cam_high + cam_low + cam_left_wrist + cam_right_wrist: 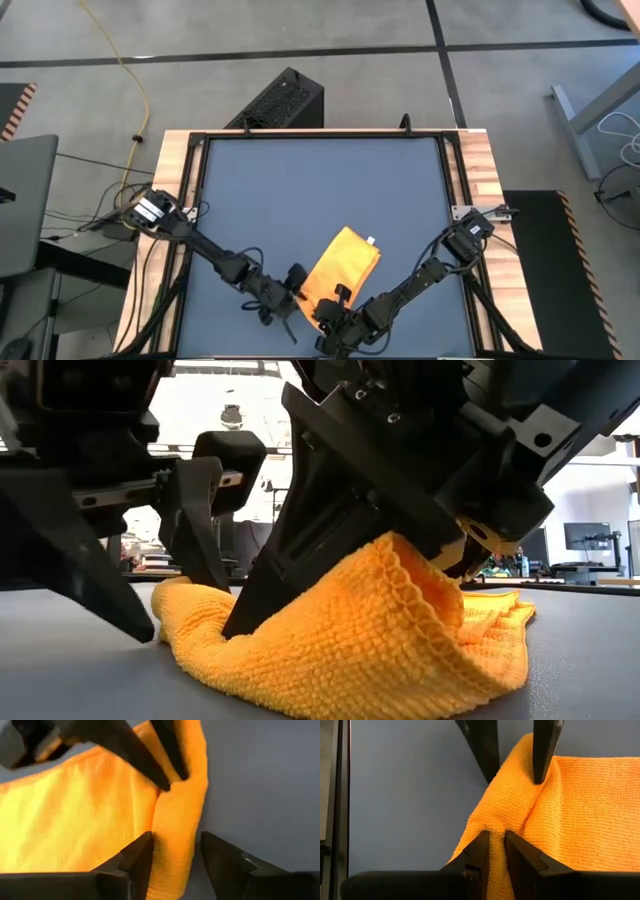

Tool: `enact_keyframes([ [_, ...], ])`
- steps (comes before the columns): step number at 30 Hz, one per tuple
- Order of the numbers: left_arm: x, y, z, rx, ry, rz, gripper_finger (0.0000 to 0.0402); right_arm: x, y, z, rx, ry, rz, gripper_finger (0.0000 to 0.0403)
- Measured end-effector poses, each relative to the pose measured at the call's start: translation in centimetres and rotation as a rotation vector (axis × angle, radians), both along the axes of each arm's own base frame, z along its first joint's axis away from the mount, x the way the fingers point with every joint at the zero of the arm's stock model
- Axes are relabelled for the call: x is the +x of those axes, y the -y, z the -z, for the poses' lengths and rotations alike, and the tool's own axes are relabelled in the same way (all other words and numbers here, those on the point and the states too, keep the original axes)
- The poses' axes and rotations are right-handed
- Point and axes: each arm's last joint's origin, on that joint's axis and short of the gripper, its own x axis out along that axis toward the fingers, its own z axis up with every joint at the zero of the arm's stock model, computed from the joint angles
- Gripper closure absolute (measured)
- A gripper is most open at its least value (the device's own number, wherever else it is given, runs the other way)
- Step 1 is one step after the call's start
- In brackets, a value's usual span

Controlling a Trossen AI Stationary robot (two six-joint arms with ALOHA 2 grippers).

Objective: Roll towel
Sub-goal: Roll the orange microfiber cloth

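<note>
High view: the towel (338,268) lies near the table's (300,180) front edge, my left gripper (291,291) and right gripper (335,312) at its near end.

Low view: that edge is lifted into a fold.

Left wrist: fingers spread, straddling the fold.

Right wrist: fingers pinched on cloth.

Judgement: lift both sides evenly and keep tension so the roll starts straight.

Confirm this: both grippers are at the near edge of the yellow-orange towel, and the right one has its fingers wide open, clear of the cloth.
Wrong on the right gripper: the right wrist view shows its fingers pinched shut on a fold of the towel. The left gripper does straddle the same near edge, open.
</note>
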Motion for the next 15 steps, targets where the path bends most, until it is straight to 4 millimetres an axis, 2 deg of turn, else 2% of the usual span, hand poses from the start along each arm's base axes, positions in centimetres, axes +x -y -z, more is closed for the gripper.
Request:
enact_keyframes([
  [11, 0.8, -1.4, 0.1, -0.175, -0.089, -0.043, 0.0389, 0.9, -0.5, -2.4, 0.006, -0.022, 0.000, 0.0316],
  [15, 1.1, -2.0, 0.1, -0.273, -0.144, -0.049, 0.0394, 1.0, -0.7, -3.6, -0.007, -0.037, -0.010, 0.0316],
])
